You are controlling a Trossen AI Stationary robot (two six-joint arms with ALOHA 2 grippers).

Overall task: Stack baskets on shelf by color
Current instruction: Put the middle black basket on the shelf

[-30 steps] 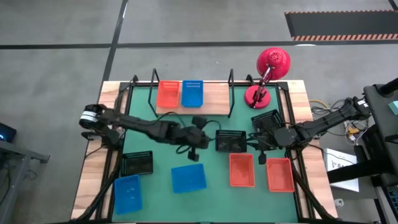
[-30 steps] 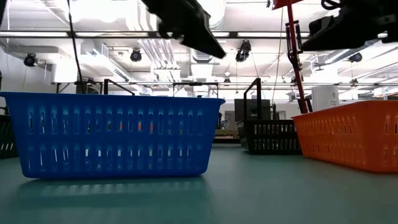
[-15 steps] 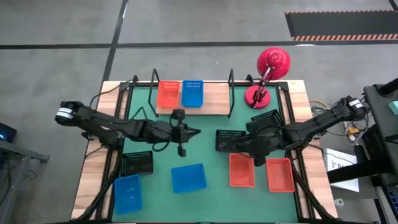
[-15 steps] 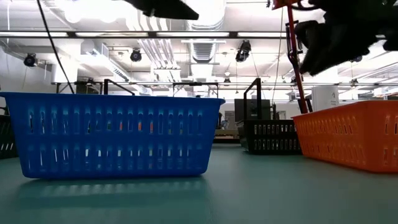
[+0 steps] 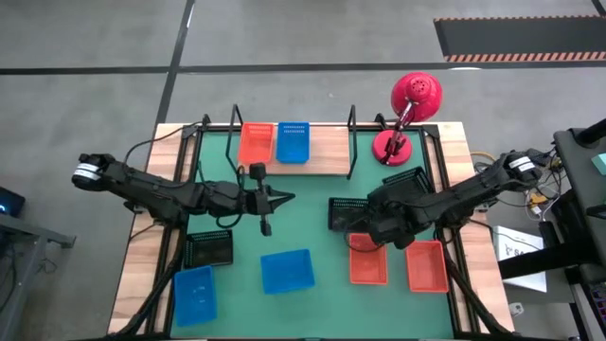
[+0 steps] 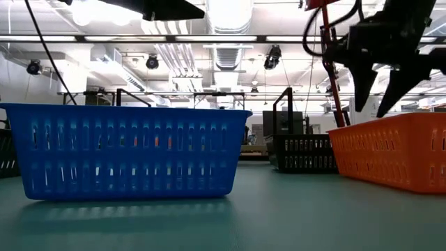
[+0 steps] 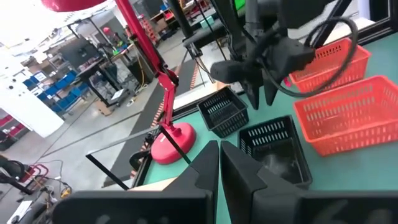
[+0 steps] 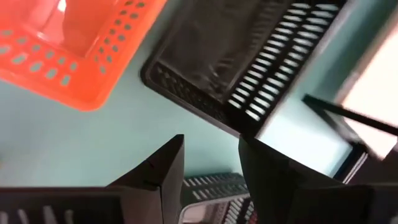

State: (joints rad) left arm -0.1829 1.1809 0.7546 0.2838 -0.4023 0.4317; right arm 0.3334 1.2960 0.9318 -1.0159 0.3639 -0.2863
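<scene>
On the wooden shelf at the far edge stand an orange basket and a blue basket. On the green mat lie black baskets, blue baskets and orange baskets. My right gripper hangs open above the gap between the middle and right black baskets, touching neither. My left gripper is shut and empty, left of the mat's middle.
A red desk lamp stands at the far right corner, beside the shelf's black wire upright. Bare green mat lies between the two grippers. Cables run along both arms.
My left gripper has drawn back toward the table's left edge, away from the middle black basket. My right gripper has come down a little and opened. No basket has moved.
</scene>
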